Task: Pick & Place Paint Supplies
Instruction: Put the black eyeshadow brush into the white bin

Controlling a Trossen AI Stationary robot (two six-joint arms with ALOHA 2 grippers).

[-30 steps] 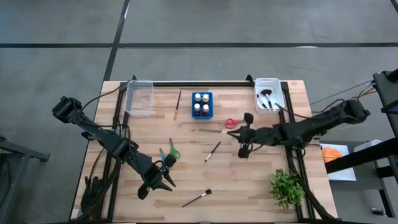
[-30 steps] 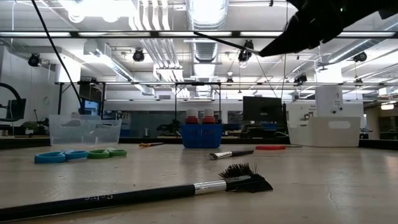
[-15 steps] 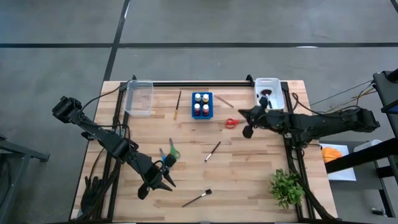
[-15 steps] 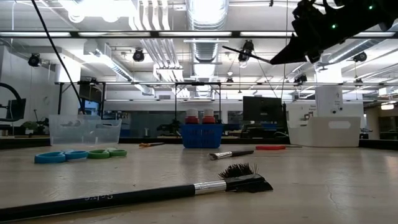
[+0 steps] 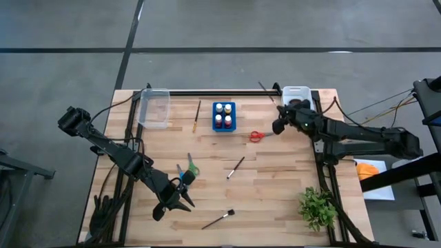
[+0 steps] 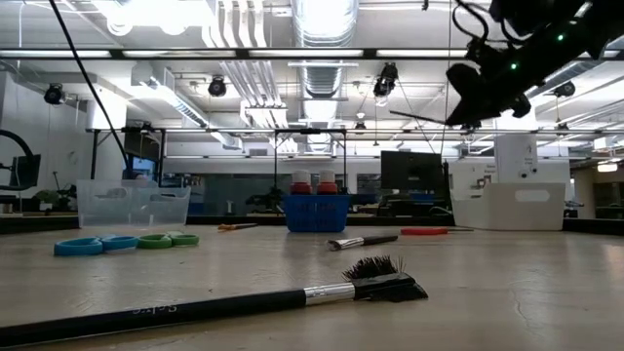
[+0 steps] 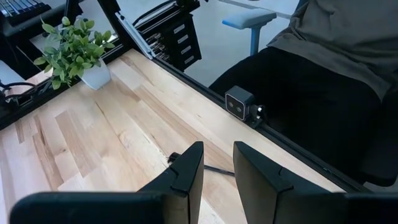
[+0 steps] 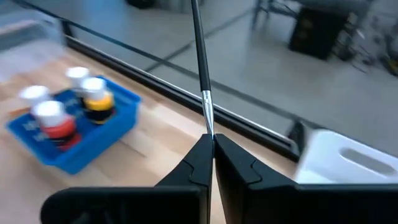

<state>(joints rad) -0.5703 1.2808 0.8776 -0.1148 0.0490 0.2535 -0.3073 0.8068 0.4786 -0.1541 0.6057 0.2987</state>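
I'm holding the right end effector point(image 5: 278, 126) up off the tabletop point(image 5: 275, 186) at about two o'clock, just beside the white bin point(image 5: 301, 94), its fingers pinching tight on a thin dark-handled brush point(image 8: 200, 56) whose handle is sticking out toward the far edge. My left end effector point(image 5: 180, 200) is waiting down at about seven o'clock with its fingers point(image 7: 186, 171) narrowly parted and gripping nothing, just beside the blue and green scissors point(image 6: 122, 242). Red scissors point(image 5: 256, 136) are lying near the blue bottle holder point(image 5: 223, 116), and two more brushes point(image 5: 236, 167) are lying mid-tabletop and toward six o'clock.
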